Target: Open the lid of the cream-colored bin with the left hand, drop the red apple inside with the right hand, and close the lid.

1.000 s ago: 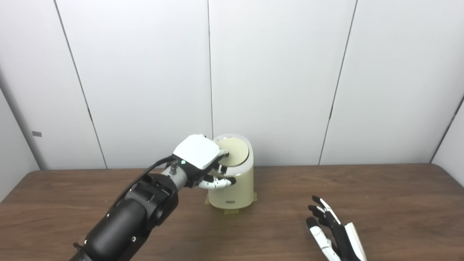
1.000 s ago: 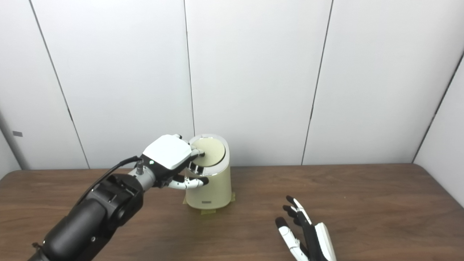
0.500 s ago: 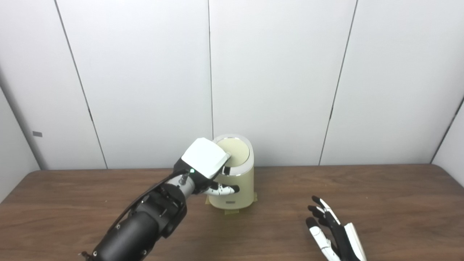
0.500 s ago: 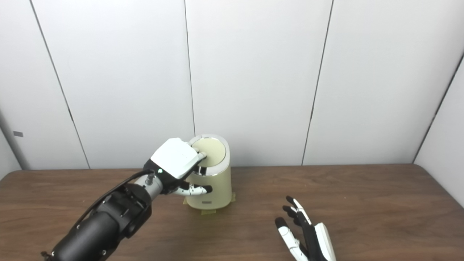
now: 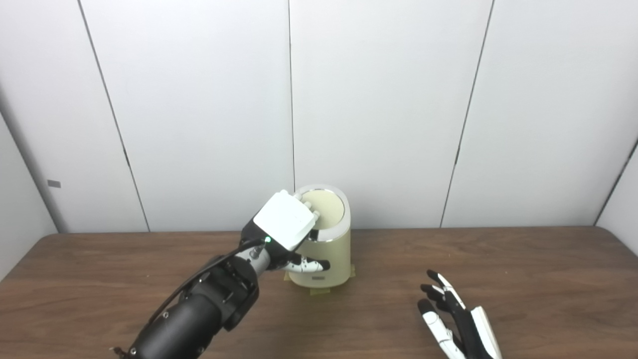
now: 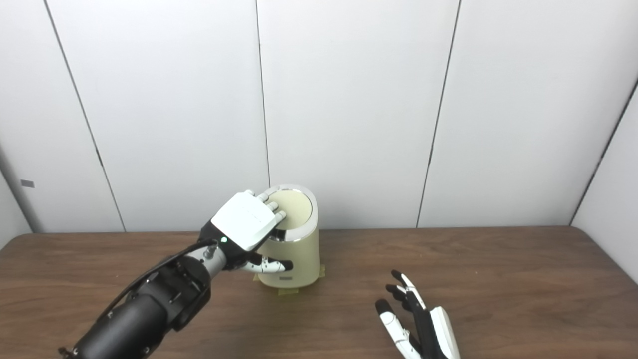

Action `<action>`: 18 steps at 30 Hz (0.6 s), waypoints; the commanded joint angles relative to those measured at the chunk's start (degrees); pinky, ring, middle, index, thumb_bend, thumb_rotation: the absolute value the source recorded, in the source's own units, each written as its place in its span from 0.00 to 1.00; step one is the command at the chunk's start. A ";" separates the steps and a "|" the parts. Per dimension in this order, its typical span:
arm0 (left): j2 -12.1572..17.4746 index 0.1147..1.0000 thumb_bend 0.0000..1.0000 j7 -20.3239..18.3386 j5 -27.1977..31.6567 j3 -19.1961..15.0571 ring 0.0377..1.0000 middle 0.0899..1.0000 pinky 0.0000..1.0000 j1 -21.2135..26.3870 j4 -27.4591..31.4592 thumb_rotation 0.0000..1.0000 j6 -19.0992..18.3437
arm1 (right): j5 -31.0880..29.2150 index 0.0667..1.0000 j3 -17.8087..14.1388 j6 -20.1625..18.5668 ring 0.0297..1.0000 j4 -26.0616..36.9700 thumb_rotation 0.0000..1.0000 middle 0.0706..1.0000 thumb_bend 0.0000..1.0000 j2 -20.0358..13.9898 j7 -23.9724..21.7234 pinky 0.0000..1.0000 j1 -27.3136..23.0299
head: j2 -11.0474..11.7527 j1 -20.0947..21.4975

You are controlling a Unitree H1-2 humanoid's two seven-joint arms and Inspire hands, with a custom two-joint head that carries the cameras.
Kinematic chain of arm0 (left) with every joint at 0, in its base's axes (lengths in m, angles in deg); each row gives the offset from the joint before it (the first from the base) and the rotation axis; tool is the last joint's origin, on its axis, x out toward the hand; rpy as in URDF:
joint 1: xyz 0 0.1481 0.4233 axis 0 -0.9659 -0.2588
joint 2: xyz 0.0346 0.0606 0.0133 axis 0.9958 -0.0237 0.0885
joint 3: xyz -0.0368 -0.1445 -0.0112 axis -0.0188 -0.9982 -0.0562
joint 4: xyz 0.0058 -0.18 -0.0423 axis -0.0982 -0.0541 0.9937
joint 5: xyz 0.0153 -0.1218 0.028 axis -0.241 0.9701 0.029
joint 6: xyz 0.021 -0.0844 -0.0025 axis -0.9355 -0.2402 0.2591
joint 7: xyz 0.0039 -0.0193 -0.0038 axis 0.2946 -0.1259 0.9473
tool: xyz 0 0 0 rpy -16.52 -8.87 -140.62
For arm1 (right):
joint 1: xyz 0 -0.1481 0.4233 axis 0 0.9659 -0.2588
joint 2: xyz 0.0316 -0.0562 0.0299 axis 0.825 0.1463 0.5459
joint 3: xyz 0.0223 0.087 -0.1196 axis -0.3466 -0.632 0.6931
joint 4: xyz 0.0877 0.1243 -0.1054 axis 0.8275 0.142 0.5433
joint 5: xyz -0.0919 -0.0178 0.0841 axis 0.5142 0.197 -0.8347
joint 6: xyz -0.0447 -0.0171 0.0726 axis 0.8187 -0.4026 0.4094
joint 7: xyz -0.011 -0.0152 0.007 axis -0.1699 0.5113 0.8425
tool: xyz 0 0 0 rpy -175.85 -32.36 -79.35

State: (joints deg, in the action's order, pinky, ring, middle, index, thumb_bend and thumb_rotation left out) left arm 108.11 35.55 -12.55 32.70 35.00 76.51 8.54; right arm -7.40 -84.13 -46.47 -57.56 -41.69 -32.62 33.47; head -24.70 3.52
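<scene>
- Since a second ago my left hand (image 5: 286,222) has slid a little right and rolled, so its white back now tilts up over the near-left edge of the lid (image 5: 324,207); the whole picture has also shifted slightly, which is the camera, not the things.
- My left fingers (image 6: 271,205) curl down onto the left rim of the lid, with the knuckles showing above the white back plate; whether they grip the edge or only rest on it I cannot tell.
- My left thumb (image 5: 313,265) sticks out to the right across the front of the cream-colored bin (image 5: 333,262), close to its wall, below the chrome ring.
- My left arm (image 5: 199,309) runs from the near-left corner up to the bin.
- That lid lies flat and closed inside its ring.
- Standing upright on the table (image 5: 523,259), the bin sits near the far edge, just in front of the white wall panels (image 5: 379,99).
- My right hand (image 5: 456,321) lies low at the near right, well apart from the bin, its fingers spread and holding nothing.
- No red apple shows in either view.
</scene>
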 commanded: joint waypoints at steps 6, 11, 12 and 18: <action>-0.31 0.82 0.64 -4.24 2.96 0.16 0.91 0.89 0.86 -0.41 -0.09 1.00 2.08 | 0.51 0.90 0.23 0.11 0.82 1.57 1.00 0.80 0.48 0.98 0.15 0.82 -0.15 | -0.58 0.23; -1.25 0.85 0.63 -7.31 5.38 -1.41 0.92 0.90 0.88 -0.70 2.04 1.00 0.77 | 0.62 0.90 -0.01 -0.45 0.82 2.26 1.00 0.80 0.48 0.83 -0.05 0.83 0.20 | -0.98 0.41; -1.46 0.85 0.63 -8.23 6.11 -1.93 0.93 0.90 0.89 -0.79 2.79 1.00 0.47 | 0.56 0.91 -0.08 -0.59 0.82 2.38 1.00 0.80 0.48 0.82 -0.10 0.83 0.27 | -1.08 0.44; -1.94 0.88 0.58 -8.76 9.24 -6.92 0.91 0.89 0.90 -2.03 9.30 1.00 -1.03 | 0.42 0.90 -0.48 -0.81 0.82 2.86 1.00 0.80 0.47 0.75 -0.36 0.84 0.56 | -1.34 0.43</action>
State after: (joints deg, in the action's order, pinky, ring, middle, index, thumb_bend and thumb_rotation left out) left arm 106.20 26.52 -4.33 26.82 31.74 83.94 7.97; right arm -7.07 -84.30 -47.84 -56.17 -41.16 -33.26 34.60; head -26.02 3.87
